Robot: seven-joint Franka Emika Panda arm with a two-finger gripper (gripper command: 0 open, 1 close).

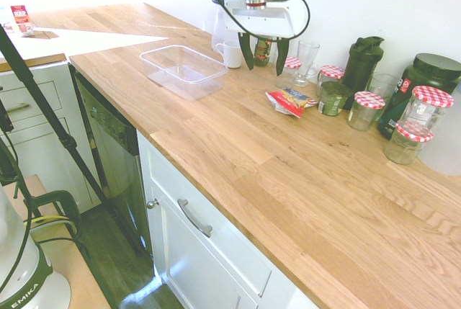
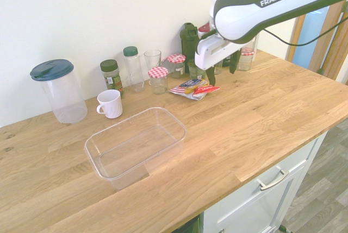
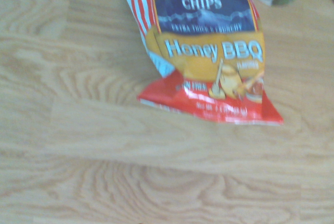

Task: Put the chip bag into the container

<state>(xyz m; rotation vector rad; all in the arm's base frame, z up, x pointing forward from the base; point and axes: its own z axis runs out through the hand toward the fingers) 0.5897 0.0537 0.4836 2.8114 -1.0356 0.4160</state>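
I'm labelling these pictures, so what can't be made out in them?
- Top end of the chip bag: cut off by the wrist view's upper edge.
- Its weight line: blurred in the wrist view.
- Label on the green-lidded jar: too small in the second exterior view.

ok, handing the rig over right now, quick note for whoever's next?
Gripper: open, holding nothing, raised above the counter.
Chip bag: lying on the counter near the red-checked jars, outside the tub.
Tub: on the counter, open-topped, nothing in it; white mug stands beside it.
Done: nothing placed yet.
Left: grip the bag, lift it, carry it to the tub, lower it in, release. Jars stand close to the bag, so I'd watch the clearance on the way down.
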